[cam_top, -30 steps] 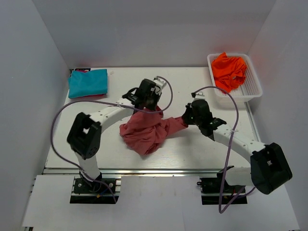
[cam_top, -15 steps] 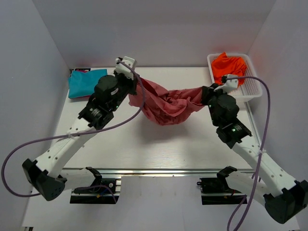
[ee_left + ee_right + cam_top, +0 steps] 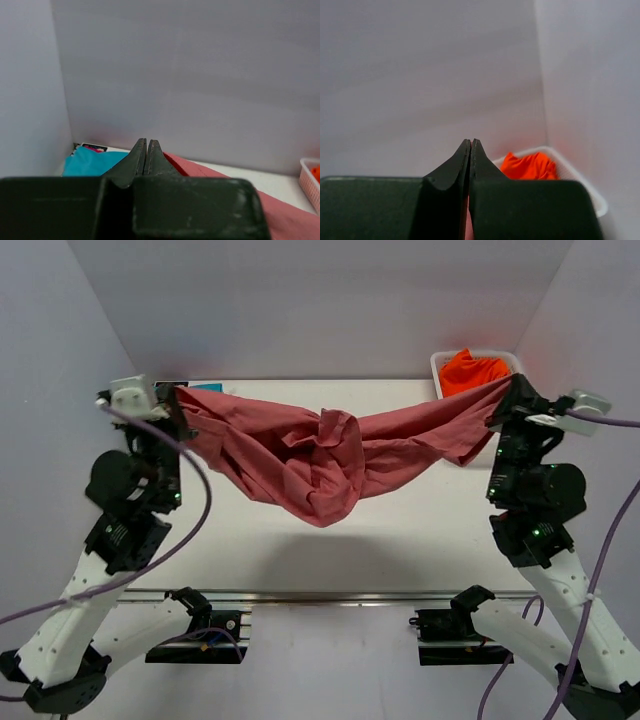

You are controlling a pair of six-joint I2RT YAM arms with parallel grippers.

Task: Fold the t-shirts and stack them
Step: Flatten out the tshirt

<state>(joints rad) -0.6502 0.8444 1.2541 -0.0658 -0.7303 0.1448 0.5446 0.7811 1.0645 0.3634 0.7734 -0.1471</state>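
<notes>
Salmon t-shirt [image 3: 320, 455] aloft between left tool [image 3: 177, 403] and right tool [image 3: 504, 405].

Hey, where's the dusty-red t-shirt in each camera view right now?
Top external: the dusty-red t-shirt hangs strung across the middle, sagging at centre.
Left wrist: the dusty-red t-shirt fills the lower right corner.
Right wrist: only a thin reddish sliver at bottom centre.
Shared landmark: the white mesh basket holding the orange t-shirt, seen in all three views.
</notes>
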